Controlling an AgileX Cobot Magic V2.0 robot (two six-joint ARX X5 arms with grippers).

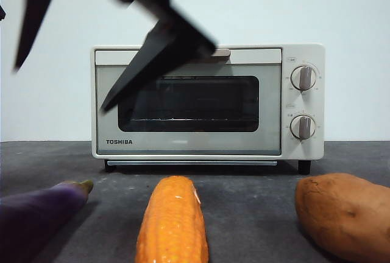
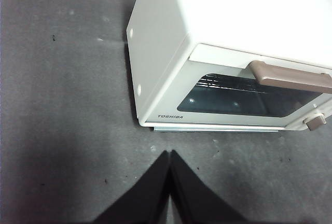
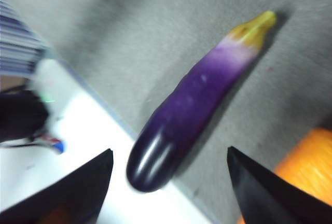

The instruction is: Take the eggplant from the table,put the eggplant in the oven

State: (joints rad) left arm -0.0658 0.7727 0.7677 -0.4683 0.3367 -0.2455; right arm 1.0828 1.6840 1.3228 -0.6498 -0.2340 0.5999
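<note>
The eggplant (image 1: 42, 211) lies on the table (image 1: 256, 214) at the near left, stem tip toward the oven (image 1: 207, 101), with the corn cob (image 1: 172, 220) just beside it and the sweet potato (image 1: 344, 214) farthest right; its glossy skin looks slippery and the body firm and fairly light, so mid-body across the width seems the safest hold. The right gripper (image 3: 168, 182) hangs above it, jaws spread wide and empty, while the left gripper (image 2: 170, 154), jaws pressed together, waits before the oven's closed door

Low front camera facing oven (image 1: 207, 101), 2 wrist cameras looking down at table (image 2: 62, 105)
</note>
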